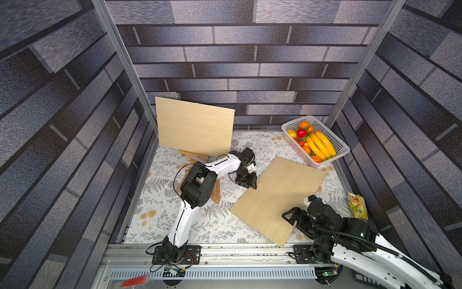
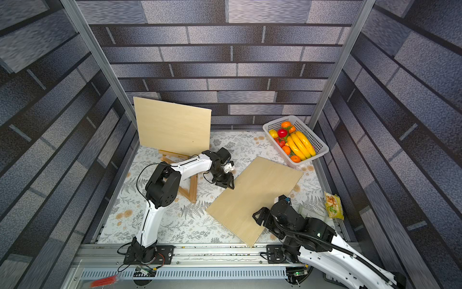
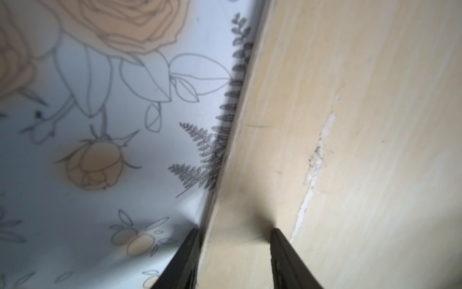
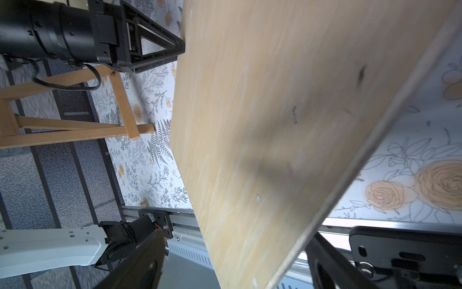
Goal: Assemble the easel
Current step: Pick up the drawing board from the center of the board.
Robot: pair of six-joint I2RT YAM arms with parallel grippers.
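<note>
A plain wooden board lies slanted at the middle right of the table, its near corner reaching over the front rail. My left gripper stands open astride its far left edge, one finger over the board's face, the other beside the edge. My right gripper is open wide above the board's near right edge. A wooden easel frame stands under the left arm. At the back left a second board stands upright on the same easel.
A white basket of bananas, oranges and tomatoes sits at the back right. A yellow-green snack packet lies by the right wall. Floral cloth covers the table. Metal rail runs along the front. Walls close in on three sides.
</note>
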